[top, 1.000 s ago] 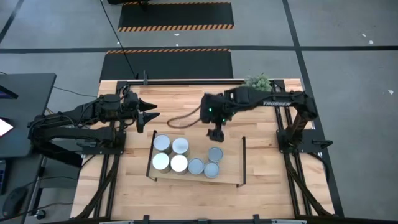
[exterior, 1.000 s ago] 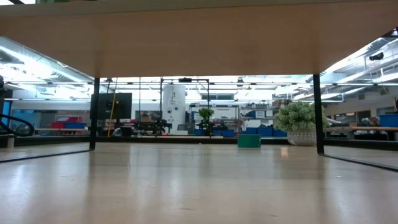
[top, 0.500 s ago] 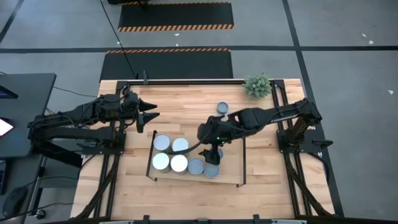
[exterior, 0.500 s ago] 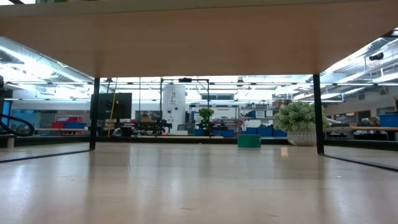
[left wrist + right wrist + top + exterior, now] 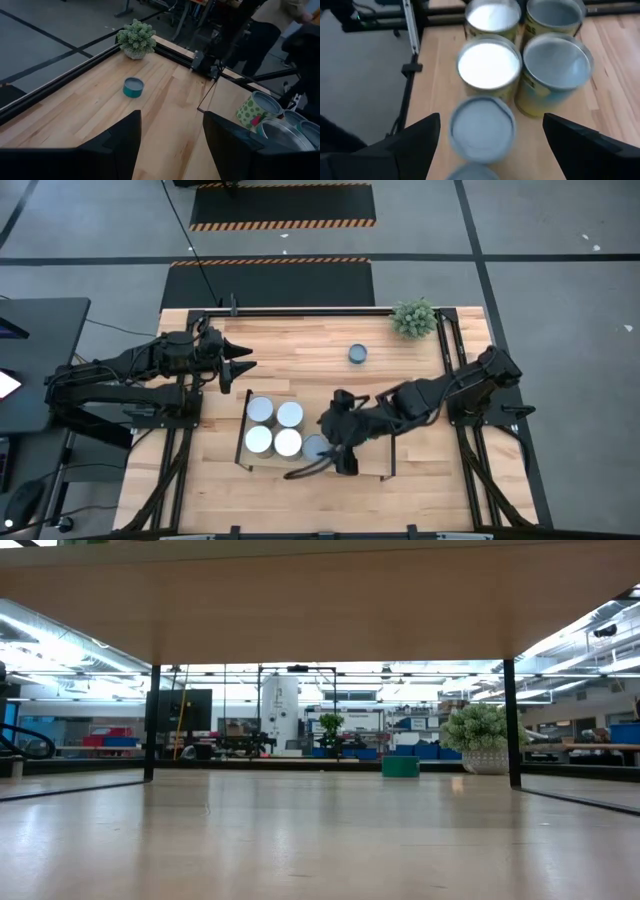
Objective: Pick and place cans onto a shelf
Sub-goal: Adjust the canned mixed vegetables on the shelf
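Note:
The light-wood shelf [image 5: 370, 466] holds two pairs of pale silvery cans [image 5: 274, 427] at its left end and a bluish-grey can [image 5: 315, 446] beside them. My right gripper [image 5: 338, 448] is open above the shelf's near middle. In the right wrist view its fingers [image 5: 415, 145] stand wide on either side of the bluish-grey can [image 5: 482, 127] without touching it. A second small can top [image 5: 470, 172] shows closer in. One teal-sided can [image 5: 358, 354] stands alone on the table, far of the shelf. My left gripper [image 5: 240, 365] waits open at the table's far left.
A small green plant [image 5: 414, 316] stands at the table's far right corner. The shelf's black rails [image 5: 391, 435] stand at its short sides. The low view looks under the shelf board [image 5: 320, 610]. A person [image 5: 265, 25] stands beyond the table.
My right gripper has swept from the table's far middle toward the near edge and now sits over the shelf's near middle. Its arm has uncovered the lone can on the table and now hides the small cans at the shelf's middle. The cans have kept still.

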